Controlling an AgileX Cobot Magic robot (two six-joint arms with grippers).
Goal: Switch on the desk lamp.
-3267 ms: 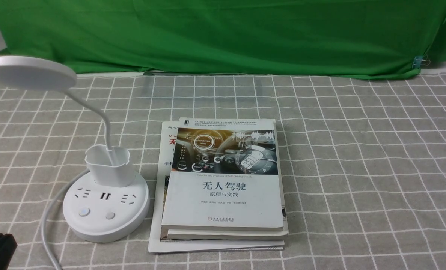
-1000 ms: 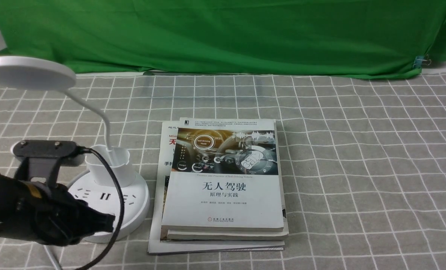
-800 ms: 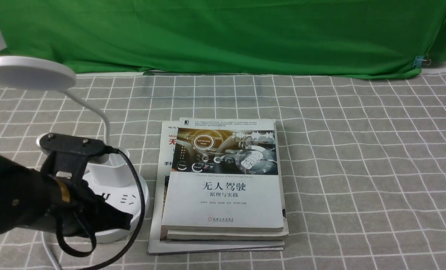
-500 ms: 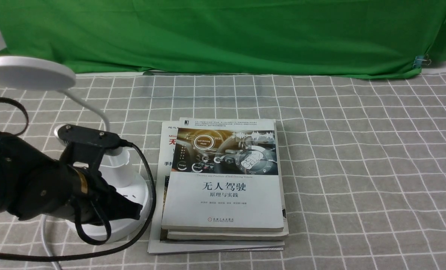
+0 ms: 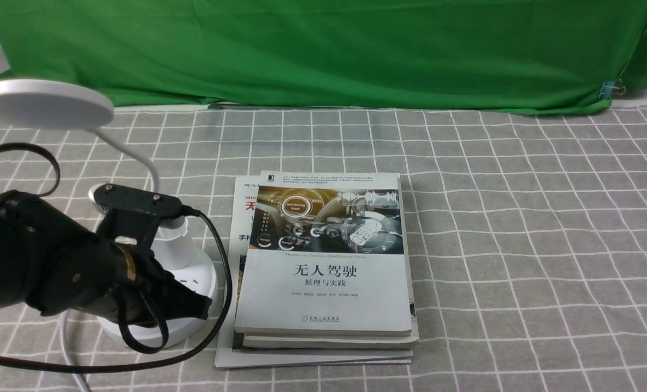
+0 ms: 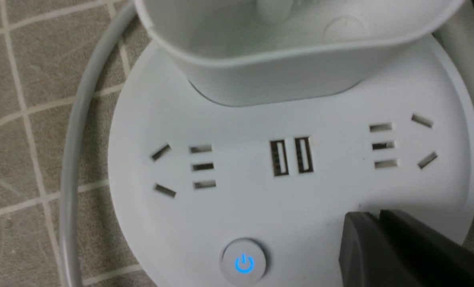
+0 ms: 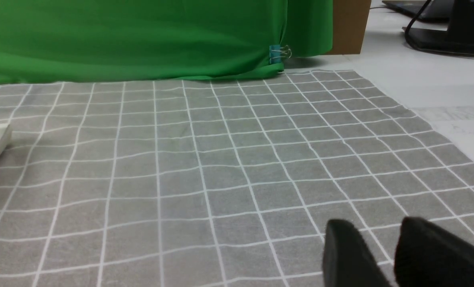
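Two fingers of the left gripper (image 6: 374, 216) are pressed together, empty, right over the desk lamp (image 6: 241, 207) base, its blue-lit power button (image 6: 243, 263) just beside them. The right gripper (image 7: 392, 243) hovers over the checked cloth (image 7: 221, 159), fingers slightly parted.

L side's tight: desk lamp (image 5: 195, 267) base sits just beside the book stack (image 5: 323, 272), only a thin gap btwn them, and the L end effector (image 5: 199, 308) plus its black cable (image 5: 229, 288) hang right there. Cup (image 6: 285, 67) walls off the base's far part; lamp head (image 5: 44, 103) overhangs the far-L corner. R half of the bench (image 5: 547, 245) is bare cloth up to the green backdrop (image 5: 329, 49), so the R end effector (image 7: 376, 225) has room all round.
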